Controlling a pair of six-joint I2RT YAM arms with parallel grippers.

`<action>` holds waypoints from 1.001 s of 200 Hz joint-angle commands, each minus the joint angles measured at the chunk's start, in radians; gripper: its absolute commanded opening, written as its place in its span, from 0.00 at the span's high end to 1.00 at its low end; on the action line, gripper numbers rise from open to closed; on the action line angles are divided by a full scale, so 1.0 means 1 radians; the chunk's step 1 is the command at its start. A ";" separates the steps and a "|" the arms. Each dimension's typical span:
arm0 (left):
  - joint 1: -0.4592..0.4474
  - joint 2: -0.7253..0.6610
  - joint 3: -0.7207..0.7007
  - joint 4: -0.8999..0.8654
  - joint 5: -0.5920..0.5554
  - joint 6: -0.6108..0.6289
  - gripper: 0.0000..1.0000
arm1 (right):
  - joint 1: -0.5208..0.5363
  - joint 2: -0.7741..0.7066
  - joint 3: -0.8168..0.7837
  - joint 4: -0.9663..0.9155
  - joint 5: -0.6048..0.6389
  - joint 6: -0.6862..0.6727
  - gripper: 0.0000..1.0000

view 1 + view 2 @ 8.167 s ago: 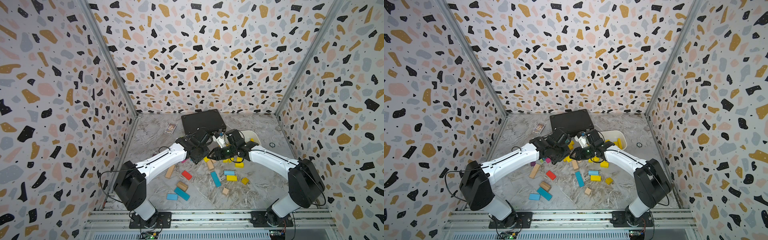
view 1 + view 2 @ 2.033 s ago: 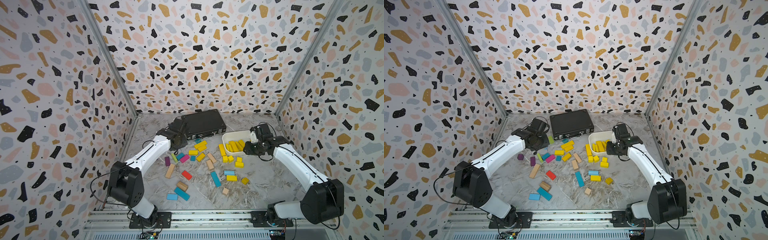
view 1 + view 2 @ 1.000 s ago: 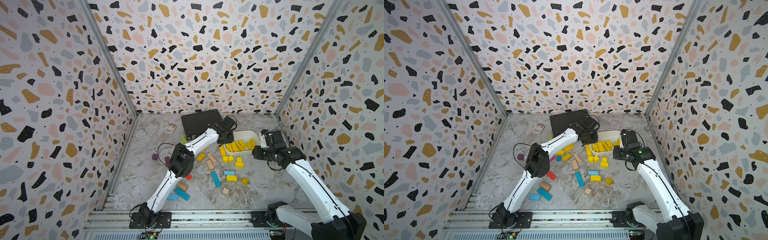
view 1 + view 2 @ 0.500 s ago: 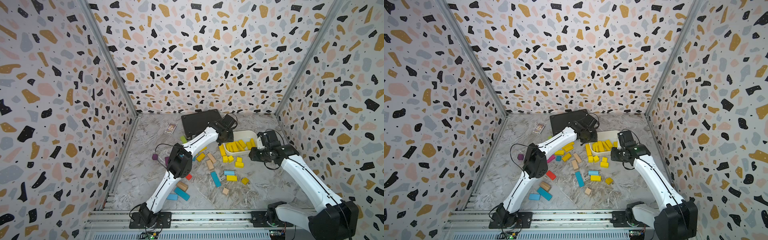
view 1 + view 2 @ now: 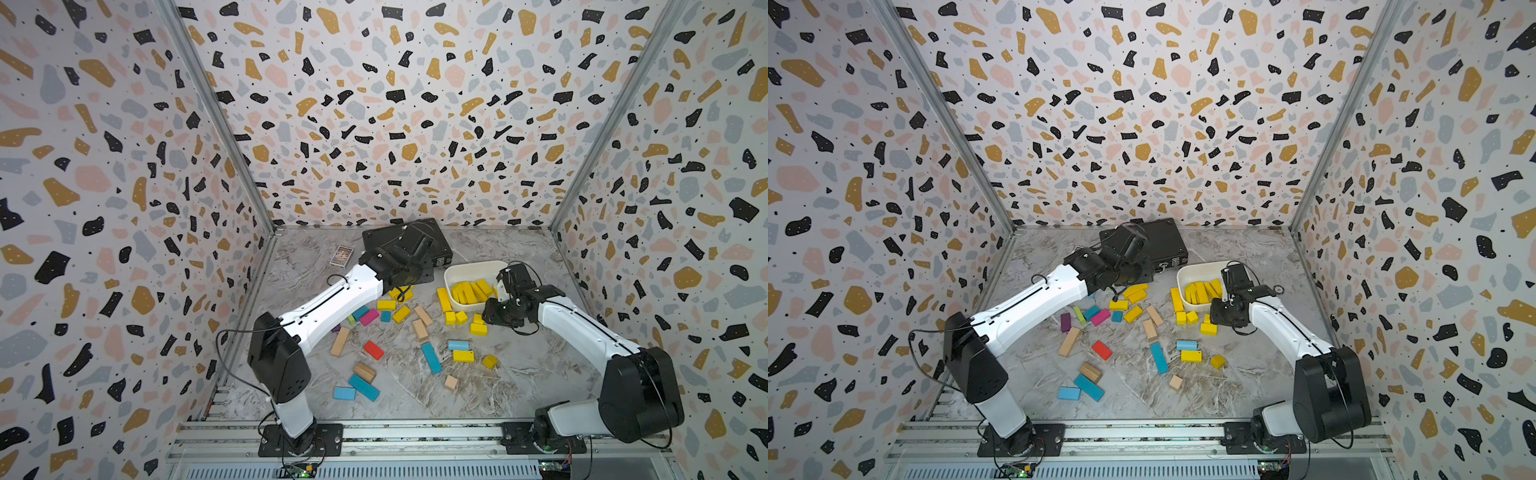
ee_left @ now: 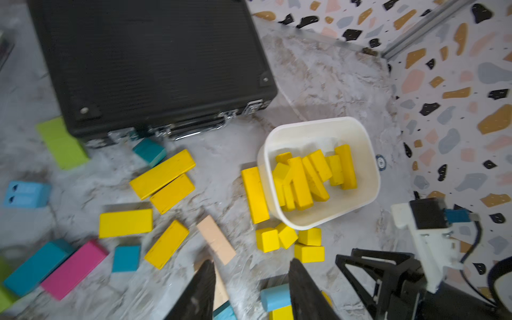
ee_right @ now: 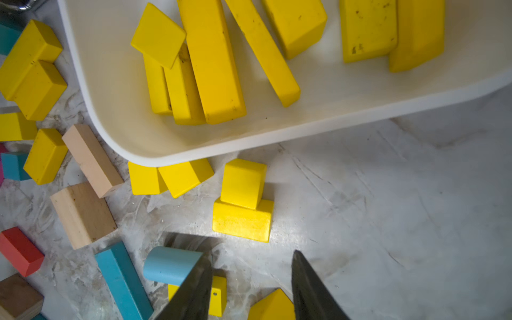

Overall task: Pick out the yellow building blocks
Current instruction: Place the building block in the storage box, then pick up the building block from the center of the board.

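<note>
Clutter on the tabletop begins at the left with a small card pack. Next comes the black case, over which the left tool hangs with its jaws parted and nothing between them. In front of the case lie four loose yellow building blocks, two of them touching side by side, with teal, pink and tan blocks close around. Further right a long yellow bar rests against the white tub, which already holds a heap of yellow ones. Small yellow cubes are tucked at its near wall, and two more yellow pieces lie nearer the front among blue ones. The right tool hovers low just beside the tub, also spread and empty.

Trouble I'd expect: the cubes sit half under the tub's rim, so a finger coming down there could catch the wall and shove or tip the tub. A cube touches a longer yellow block, and pinching one may knock the other away. On the left, a wide grab could take a tan or teal neighbour along.

Hard to judge is whether that cube sits on the longer block or just behind it. The left arm covers some blocks in both top views. Its tool is lost against the case there, and the left wrist picture is blurred at its edges.
</note>
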 commanded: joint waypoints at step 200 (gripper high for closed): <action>0.120 -0.230 -0.286 0.002 -0.125 -0.171 0.58 | 0.070 0.113 -0.019 0.125 0.203 0.063 0.75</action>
